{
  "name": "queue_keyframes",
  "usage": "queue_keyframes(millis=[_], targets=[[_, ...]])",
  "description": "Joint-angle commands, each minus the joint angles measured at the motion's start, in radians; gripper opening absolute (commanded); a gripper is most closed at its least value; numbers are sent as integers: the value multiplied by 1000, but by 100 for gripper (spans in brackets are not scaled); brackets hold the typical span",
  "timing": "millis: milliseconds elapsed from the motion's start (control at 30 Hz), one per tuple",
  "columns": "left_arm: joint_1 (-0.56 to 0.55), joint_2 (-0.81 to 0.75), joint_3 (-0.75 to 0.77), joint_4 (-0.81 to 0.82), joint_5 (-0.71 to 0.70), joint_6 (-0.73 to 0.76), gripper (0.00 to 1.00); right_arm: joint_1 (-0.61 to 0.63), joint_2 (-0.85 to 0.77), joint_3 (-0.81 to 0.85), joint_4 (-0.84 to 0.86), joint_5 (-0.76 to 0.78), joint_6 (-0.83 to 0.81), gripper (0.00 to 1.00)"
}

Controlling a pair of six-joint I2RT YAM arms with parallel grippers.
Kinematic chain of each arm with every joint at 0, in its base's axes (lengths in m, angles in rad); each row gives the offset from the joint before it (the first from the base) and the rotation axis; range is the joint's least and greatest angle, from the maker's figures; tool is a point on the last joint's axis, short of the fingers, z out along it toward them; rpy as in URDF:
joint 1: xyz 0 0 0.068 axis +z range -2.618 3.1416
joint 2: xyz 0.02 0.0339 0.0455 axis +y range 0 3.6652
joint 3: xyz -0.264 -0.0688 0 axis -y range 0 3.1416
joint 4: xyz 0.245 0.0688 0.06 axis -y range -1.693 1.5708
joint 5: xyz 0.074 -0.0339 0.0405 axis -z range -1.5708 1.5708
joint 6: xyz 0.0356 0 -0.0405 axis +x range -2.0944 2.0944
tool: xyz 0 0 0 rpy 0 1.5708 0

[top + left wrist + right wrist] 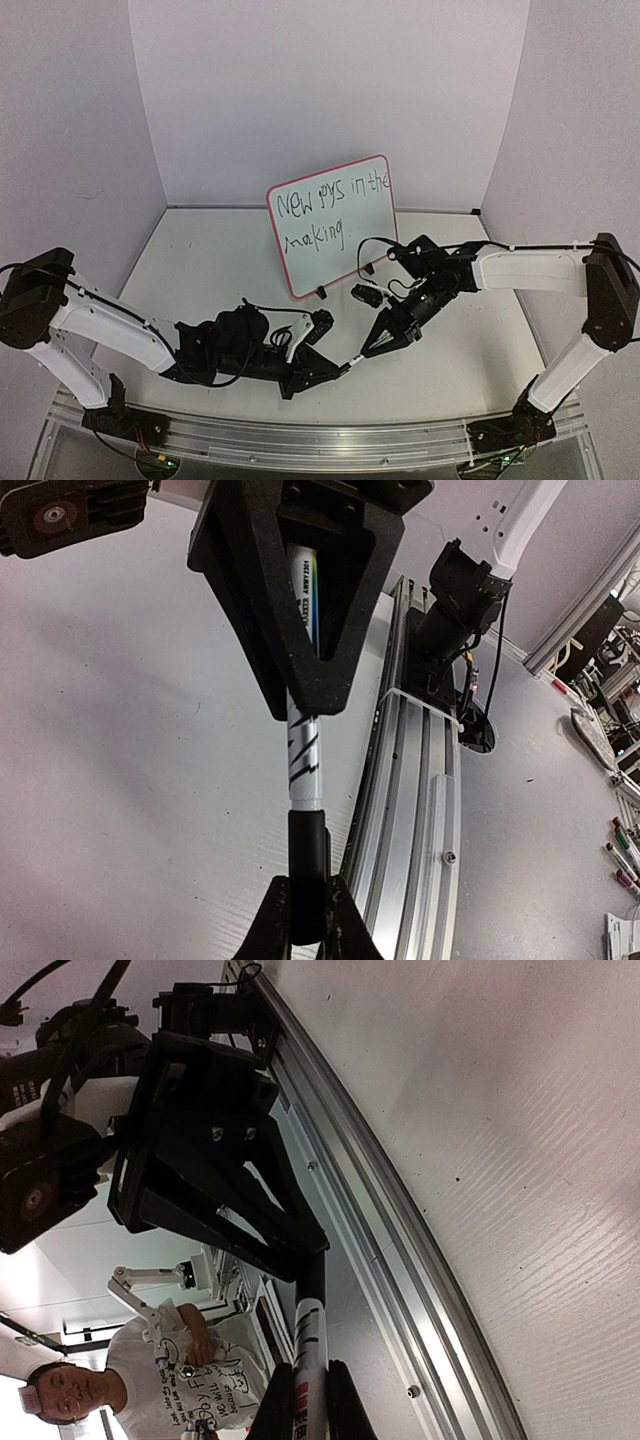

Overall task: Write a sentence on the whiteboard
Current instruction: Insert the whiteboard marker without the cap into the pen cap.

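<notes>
The whiteboard (335, 228), white with a red-pink frame, stands tilted at the back middle of the table. On it the sentence (330, 205) runs in two rows of black handwriting. In front of the board my two grippers meet tip to tip over a slim marker pen (355, 361). My left gripper (307, 885) is shut on the pen's black cap (308, 845). My right gripper (308, 1370) is shut on the white striped barrel (309, 1335). From above, the left gripper (338, 371) and the right gripper (370, 349) hide most of the pen.
An aluminium rail (300, 440) runs along the near table edge under both arms. White walls close in the left, back and right sides. A cable (375, 245) loops from the right arm close to the board's lower right corner. A person (150, 1380) stands in front of the table.
</notes>
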Motion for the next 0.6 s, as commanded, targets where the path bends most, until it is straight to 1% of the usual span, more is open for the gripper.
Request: queue_keyframes(millis=[0,367,567], targets=[[2,6,77,122,-18,-8,0,32,-10,34,-9,29,-1,0],[9,15,84,151,-30,-29,0,66,1,33,-7,54,-4,0],[31,18,97,173,-1,-32,0,78,5,32,-6,60,-3,0]])
